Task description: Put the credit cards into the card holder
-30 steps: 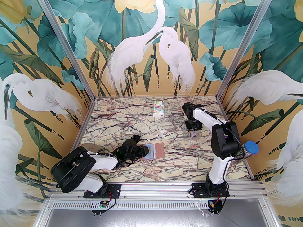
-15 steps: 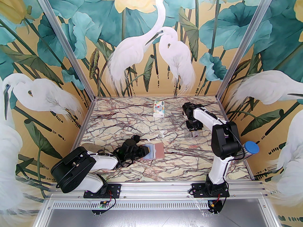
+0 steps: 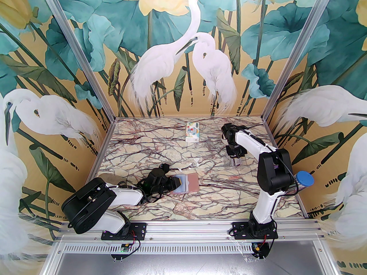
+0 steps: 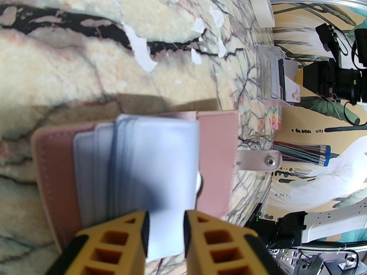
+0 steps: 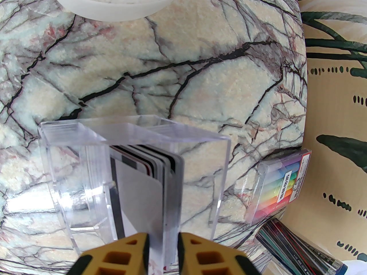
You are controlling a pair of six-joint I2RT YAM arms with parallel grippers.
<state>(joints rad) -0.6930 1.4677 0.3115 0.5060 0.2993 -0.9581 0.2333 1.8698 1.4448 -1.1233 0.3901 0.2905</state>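
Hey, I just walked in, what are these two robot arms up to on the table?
The left gripper pinches a pale blue sleeve of the pink card holder, which lies open on the marble table. The right gripper is down at the clear box farther back on the right, its fingers closed on the credit cards standing upright inside. Those cards are not yet lifted out.

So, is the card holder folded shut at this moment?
No, the card holder lies unfolded, with its pale blue inside exposed to the left wrist camera.
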